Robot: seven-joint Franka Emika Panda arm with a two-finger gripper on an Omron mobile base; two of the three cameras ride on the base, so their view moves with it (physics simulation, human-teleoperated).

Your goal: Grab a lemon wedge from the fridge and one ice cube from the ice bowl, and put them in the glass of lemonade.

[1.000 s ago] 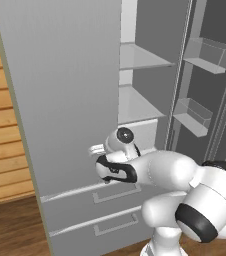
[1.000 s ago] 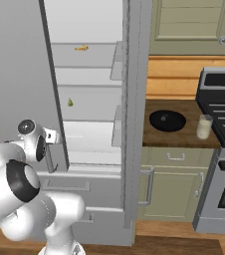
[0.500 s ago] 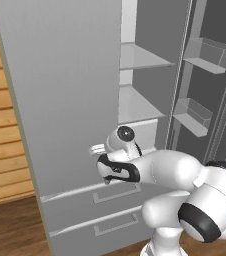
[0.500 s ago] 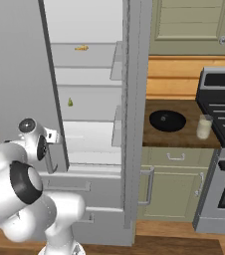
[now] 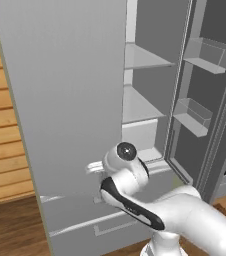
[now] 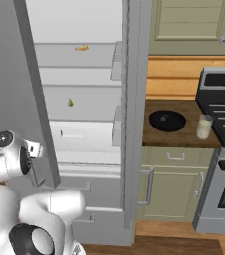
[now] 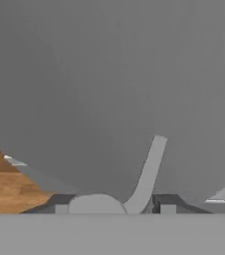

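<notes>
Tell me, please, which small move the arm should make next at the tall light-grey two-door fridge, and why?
Probably keep the gripper on the curved grey bar handle of the fridge's left door and pull it further open. That door stands only partly open, and the tiny yellow-green lemon wedge lies in plain sight on a pale middle shelf, away from the hand. Opening the door wider first seems safest.

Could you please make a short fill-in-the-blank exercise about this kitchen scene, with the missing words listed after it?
1. The lemon wedge lies on a shelf inside the ____.
2. The ice bowl sits on the counter, and its color is ____.
3. The glass stands to the ____ of the ice bowl in the right base view.
4. The fridge door beside the arm stands ____.

Missing words: fridge; black; right; open
</notes>
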